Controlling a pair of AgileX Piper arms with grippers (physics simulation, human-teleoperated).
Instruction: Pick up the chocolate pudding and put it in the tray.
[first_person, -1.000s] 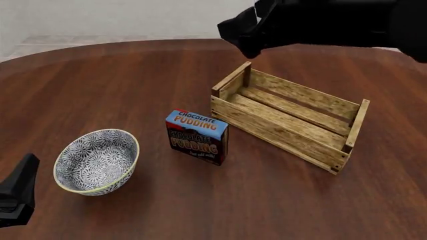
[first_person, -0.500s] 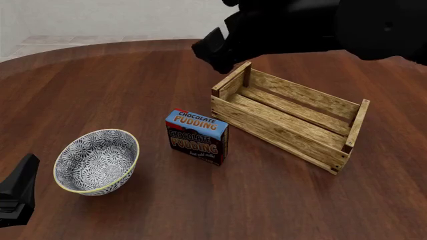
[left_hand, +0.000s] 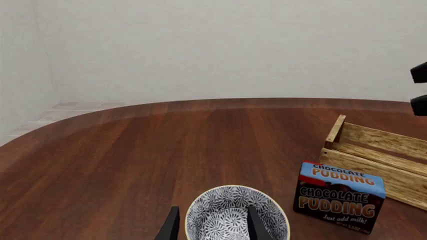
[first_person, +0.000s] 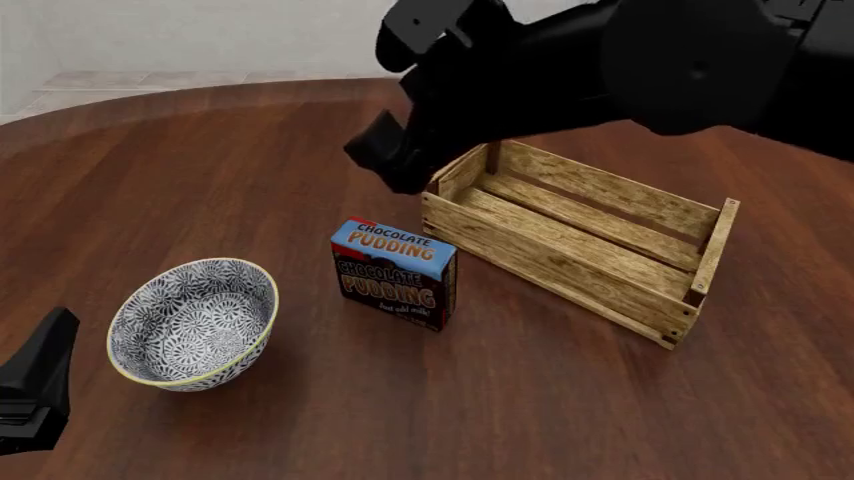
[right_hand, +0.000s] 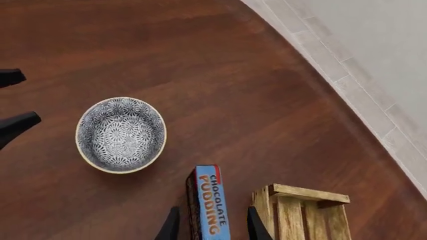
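The pudding box (first_person: 394, 274) stands upright on the wooden surface (first_person: 240, 170), between the patterned bowl (first_person: 194, 322) and the wooden tray (first_person: 581, 235), near the tray's end but not touching it. The right fingers (right_hand: 209, 223) hang above the box, spread wider than its narrow top, and they hold nothing. The left fingers (left_hand: 212, 225) stay low at the near edge beside the bowl, also spread and empty. The tray has nothing inside
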